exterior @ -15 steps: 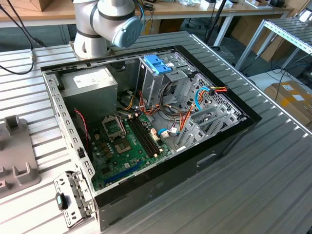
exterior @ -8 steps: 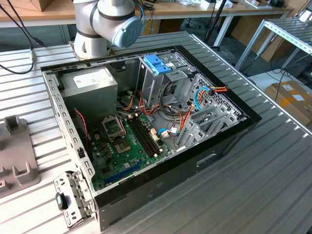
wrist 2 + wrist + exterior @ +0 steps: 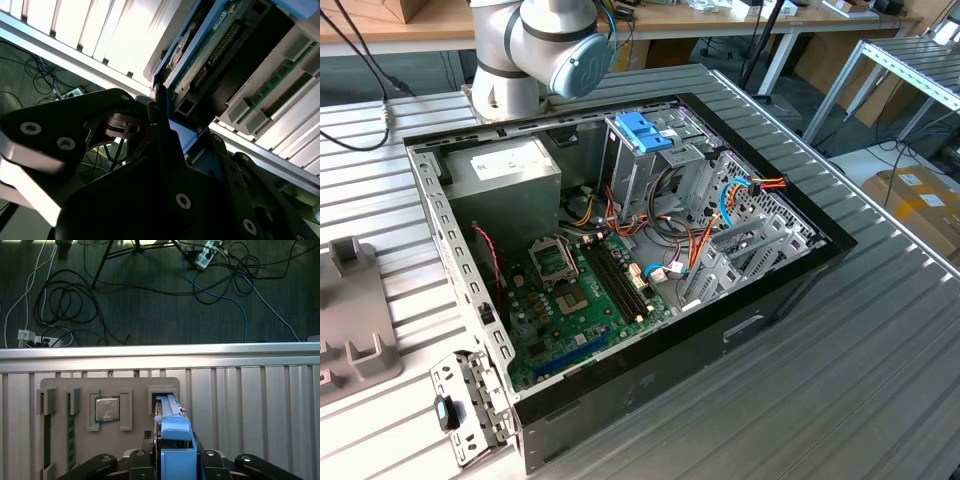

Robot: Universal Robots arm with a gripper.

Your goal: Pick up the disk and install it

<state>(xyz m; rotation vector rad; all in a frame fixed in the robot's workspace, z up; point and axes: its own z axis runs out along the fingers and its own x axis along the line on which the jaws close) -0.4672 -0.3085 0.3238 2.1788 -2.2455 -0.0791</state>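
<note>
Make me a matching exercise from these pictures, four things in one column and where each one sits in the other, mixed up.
1. disk
2. processor chip
3. motherboard
4. blue clip

A. atop the metal drive cage
B. flat in a recess of the grey holder
C. on edge in a slot of the grey holder
D. inside the open computer case

Pairs: 1-C, 2-B, 3-D, 4-A
</note>
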